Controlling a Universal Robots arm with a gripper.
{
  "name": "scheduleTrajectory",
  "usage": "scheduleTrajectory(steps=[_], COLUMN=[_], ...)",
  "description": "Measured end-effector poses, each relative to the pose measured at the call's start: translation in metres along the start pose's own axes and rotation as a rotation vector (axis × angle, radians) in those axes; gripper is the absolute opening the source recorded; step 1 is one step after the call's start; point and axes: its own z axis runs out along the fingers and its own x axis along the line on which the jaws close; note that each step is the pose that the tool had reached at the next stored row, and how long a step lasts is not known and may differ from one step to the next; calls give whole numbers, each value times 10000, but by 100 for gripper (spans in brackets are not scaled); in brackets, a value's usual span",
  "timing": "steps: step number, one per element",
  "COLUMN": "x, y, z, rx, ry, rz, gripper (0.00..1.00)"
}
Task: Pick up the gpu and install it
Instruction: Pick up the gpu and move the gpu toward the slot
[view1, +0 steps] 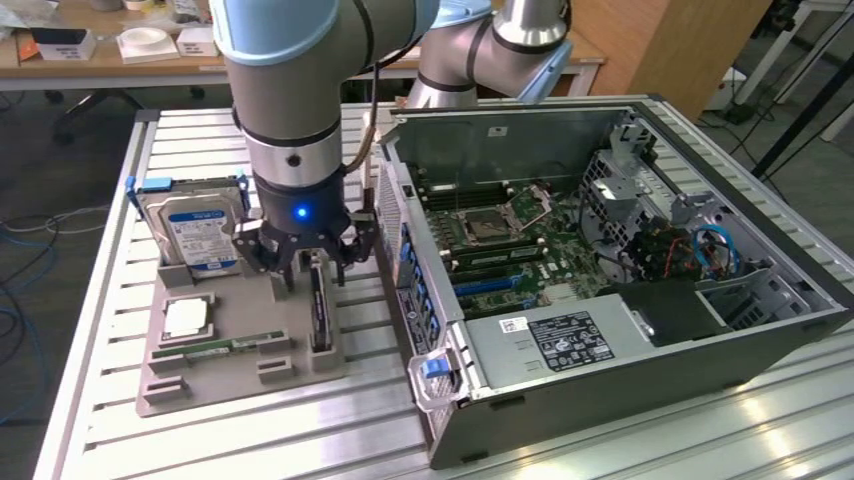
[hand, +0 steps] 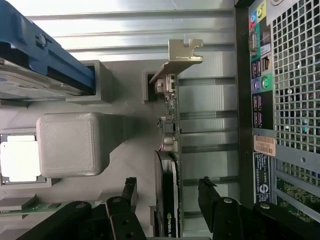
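Black and open, our gripper (hand: 167, 187) straddles the gpu (hand: 171, 125) between its jaws; closing off-centre, we judge, could tilt it.

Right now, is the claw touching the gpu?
Apart. The wrist view shows the open claw straddling the gpu, with a clear gap on both sides of the card.

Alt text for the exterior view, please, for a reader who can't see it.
The arm's open pincer straddles the gpu, which stands on edge in a grey parts holder on a slatted metal table. On the exterior view's right lies an open computer case with its motherboard exposed.
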Motion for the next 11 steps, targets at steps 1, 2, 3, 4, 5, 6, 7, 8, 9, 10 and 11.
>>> scheduleTrajectory(steps=[1,2,3,4,5,6,7,8,9,10,11], x=[0,1,1,2,1,-3,-8,-10,-10,-11,-11], y=[-1,-2,-2,-2,-2,-2,-2,-1,-2,-2,-2], z=[18,35,51,64,74,83,90,95,95,95,95], rx=[1,1,0,1,1,1,2,1,3,3,2], ry=[1,1,0,1,1,1,2,2,3,3,2], rz=[0,0,0,0,1,3,2,2,2,2,1], gripper=[61,61,61,61,61,61,61,61,61,61,61])
